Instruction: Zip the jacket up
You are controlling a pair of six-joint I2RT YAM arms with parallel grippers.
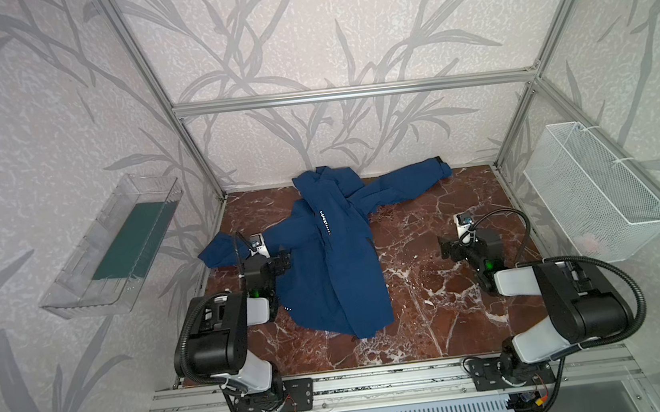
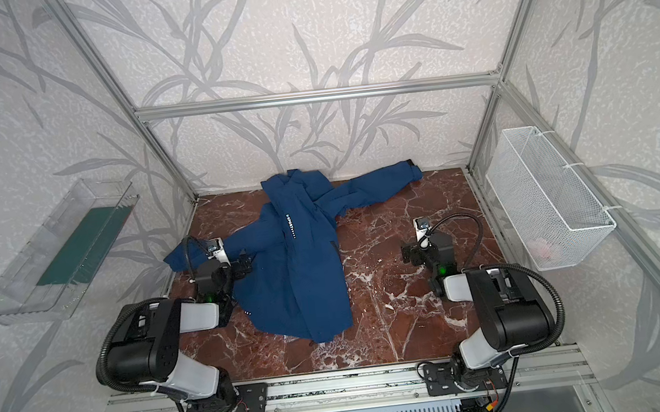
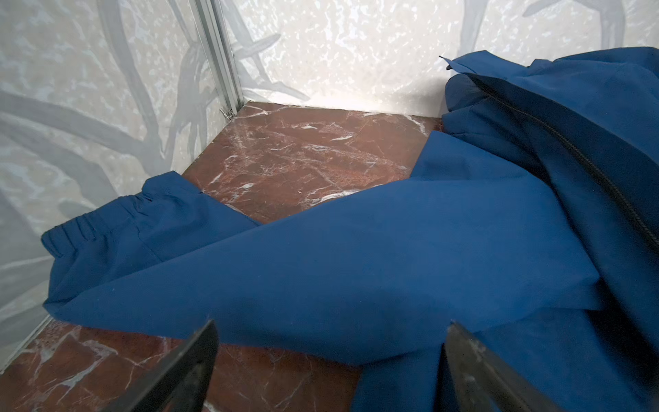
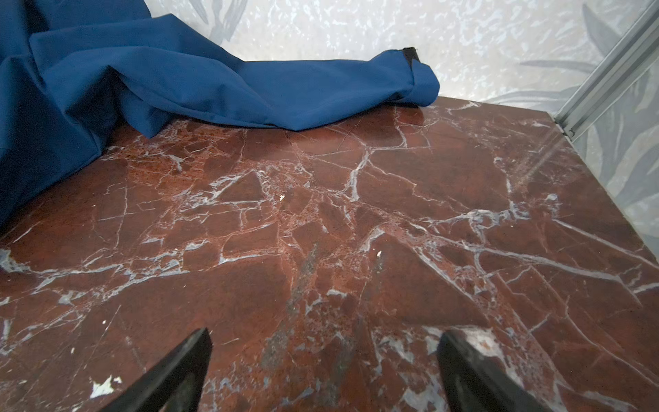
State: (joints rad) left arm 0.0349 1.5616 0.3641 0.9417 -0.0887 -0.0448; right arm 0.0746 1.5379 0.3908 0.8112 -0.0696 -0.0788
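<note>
Jacket [image 1: 329,274] lies on tabletop [image 1: 434,300]; L fingers [image 3: 185,374] spread over its sleeve, R fingers [image 4: 474,374] spread, well apart from it.

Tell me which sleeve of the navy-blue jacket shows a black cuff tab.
The sleeve stretched out on the right; the other sleeve, on the left, shows only a gathered blue cuff.

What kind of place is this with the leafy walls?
Probably a robot practice booth. A metal frame boxes in a red marble-look table, the left arm and the right arm sit on a rail at its front, and a blue jacket lies on it.
</note>
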